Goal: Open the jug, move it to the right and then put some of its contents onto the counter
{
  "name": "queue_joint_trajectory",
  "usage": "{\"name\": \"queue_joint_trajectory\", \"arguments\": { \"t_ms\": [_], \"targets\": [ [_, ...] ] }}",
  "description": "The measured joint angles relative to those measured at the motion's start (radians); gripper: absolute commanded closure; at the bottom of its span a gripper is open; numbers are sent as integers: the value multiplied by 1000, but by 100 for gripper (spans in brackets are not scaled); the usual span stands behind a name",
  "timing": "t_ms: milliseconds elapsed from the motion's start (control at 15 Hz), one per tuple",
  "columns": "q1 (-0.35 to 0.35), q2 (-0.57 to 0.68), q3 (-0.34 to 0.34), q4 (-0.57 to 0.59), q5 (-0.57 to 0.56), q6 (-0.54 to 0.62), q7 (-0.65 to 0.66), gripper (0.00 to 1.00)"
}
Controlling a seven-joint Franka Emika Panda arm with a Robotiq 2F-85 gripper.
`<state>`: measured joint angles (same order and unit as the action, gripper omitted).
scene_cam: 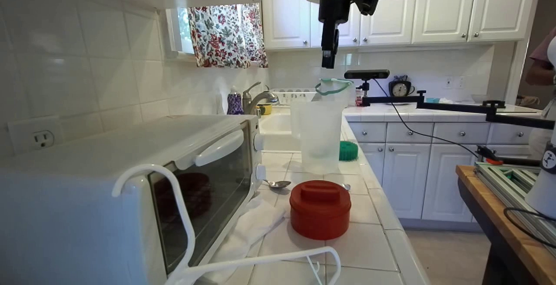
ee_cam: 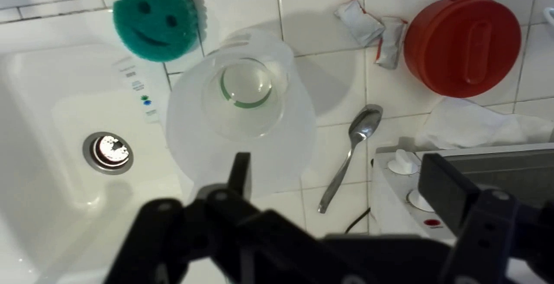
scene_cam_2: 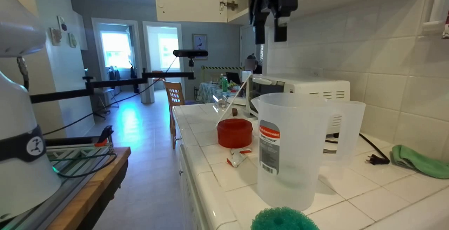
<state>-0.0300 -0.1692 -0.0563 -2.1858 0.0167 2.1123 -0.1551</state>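
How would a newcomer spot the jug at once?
Find the white tiled counter, then look between sink and oven. The jug stands there beside a green sponge. Unlike the sponge, it's tall, cloudy and handled, with a red-and-grey label.

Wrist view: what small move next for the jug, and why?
I'd probably shift the open gripper toward the jug before lowering: the jug stands uncovered, its middle up and left of the gap between the jaws, where the spoon shows.

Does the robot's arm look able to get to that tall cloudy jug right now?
Probably yes. The open tool hangs higher than the jug, and I see nothing standing between them; the spoon and green scrubber lie low beside it.
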Motion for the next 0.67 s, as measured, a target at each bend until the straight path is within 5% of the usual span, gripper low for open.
{"name": "queue_joint_trajectory", "arguments": {
  "t_ms": [533,600,667],
  "targets": [
    [-30,177,-36,1,3,125,-23,0],
    [-36,194,-37,2,3,138,-23,3],
    [-40,209,-38,3,2,150,-23,18]
  ]
}}
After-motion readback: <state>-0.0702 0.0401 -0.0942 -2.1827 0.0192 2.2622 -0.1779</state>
